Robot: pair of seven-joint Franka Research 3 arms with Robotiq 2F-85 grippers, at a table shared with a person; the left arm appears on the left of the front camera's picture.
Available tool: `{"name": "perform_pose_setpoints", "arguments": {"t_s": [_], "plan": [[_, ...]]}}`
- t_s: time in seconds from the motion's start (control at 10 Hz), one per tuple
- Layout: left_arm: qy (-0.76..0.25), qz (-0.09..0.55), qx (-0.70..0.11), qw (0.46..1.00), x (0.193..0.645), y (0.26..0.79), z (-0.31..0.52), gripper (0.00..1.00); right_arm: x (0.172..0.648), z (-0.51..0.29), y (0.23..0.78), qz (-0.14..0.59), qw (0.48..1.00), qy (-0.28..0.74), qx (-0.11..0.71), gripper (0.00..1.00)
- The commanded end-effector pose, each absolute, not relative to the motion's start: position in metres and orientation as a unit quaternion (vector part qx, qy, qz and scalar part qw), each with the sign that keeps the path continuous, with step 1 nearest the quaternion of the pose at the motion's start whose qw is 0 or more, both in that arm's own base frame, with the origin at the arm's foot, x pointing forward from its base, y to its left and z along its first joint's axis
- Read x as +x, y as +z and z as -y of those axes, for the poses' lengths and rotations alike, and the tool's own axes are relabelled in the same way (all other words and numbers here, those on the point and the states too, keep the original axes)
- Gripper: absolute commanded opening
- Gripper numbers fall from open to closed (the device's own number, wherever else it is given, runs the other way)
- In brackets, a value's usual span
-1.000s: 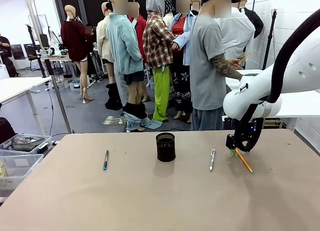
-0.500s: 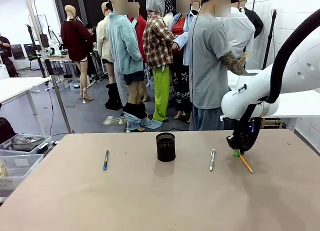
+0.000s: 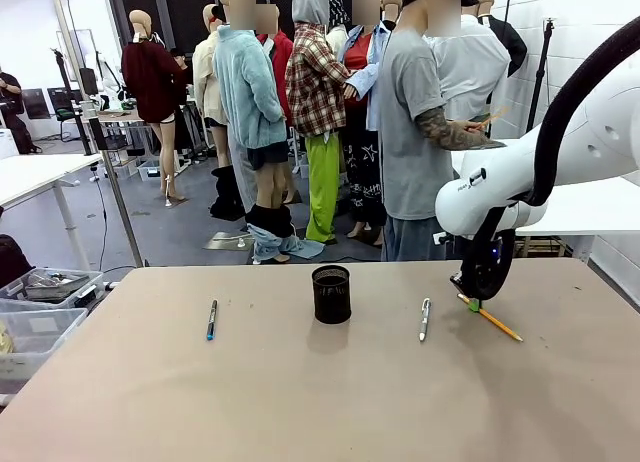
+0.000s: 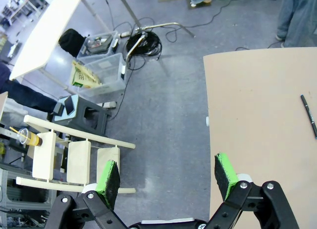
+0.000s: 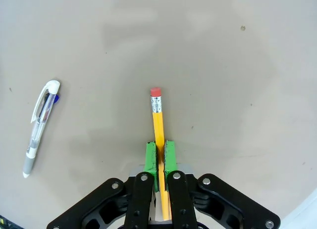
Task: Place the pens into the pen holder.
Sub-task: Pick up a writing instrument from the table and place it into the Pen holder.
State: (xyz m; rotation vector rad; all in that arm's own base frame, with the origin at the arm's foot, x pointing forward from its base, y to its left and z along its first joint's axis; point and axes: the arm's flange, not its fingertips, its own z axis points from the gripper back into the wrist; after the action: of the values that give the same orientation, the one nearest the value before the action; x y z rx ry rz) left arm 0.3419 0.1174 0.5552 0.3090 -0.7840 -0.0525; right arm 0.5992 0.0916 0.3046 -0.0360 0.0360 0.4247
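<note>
pinching orange pencil, right hand

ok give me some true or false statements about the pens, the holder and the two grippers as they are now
1. The right gripper is shut on the orange pencil. True.
2. A pen sticks out of the pen holder. False: nothing rises above its rim.
3. The left gripper is open and holds nothing. True.
4. The silver-white pen lies on the robot's left of the pen holder. False: it lies on the robot's right of it, and the dark pen is the one on the left.
</note>
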Motion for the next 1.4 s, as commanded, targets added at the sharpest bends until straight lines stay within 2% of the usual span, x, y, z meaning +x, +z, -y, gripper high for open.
{"name": "perform_pose_setpoints", "arguments": {"t_s": [0.0,0.3,0.6,0.7,0.9,1.3], "plan": [[-0.027,0.38,0.157,0.911,0.342,0.556,-0.117,1.0,0.595,-0.087,0.324,-0.009,0.973,0.231,-0.022,0.0],[-0.027,0.38,0.157,0.911,0.342,0.556,-0.117,1.0,0.568,-0.076,0.404,0.131,0.934,0.33,0.037,0.0],[-0.027,0.38,0.157,0.911,0.342,0.556,-0.117,1.0,0.561,-0.115,0.457,0.273,0.841,0.442,0.151,0.0],[-0.027,0.38,0.157,0.911,0.342,0.556,-0.117,1.0,0.564,-0.133,0.47,0.332,0.798,0.468,0.182,0.0],[-0.027,0.38,0.157,0.911,0.342,0.556,-0.117,1.0,0.567,-0.163,0.482,0.403,0.737,0.494,0.225,0.0],[-0.027,0.38,0.157,0.911,0.342,0.556,-0.117,1.0,0.59,-0.218,0.488,0.391,0.627,0.565,0.368,0.0]]}}
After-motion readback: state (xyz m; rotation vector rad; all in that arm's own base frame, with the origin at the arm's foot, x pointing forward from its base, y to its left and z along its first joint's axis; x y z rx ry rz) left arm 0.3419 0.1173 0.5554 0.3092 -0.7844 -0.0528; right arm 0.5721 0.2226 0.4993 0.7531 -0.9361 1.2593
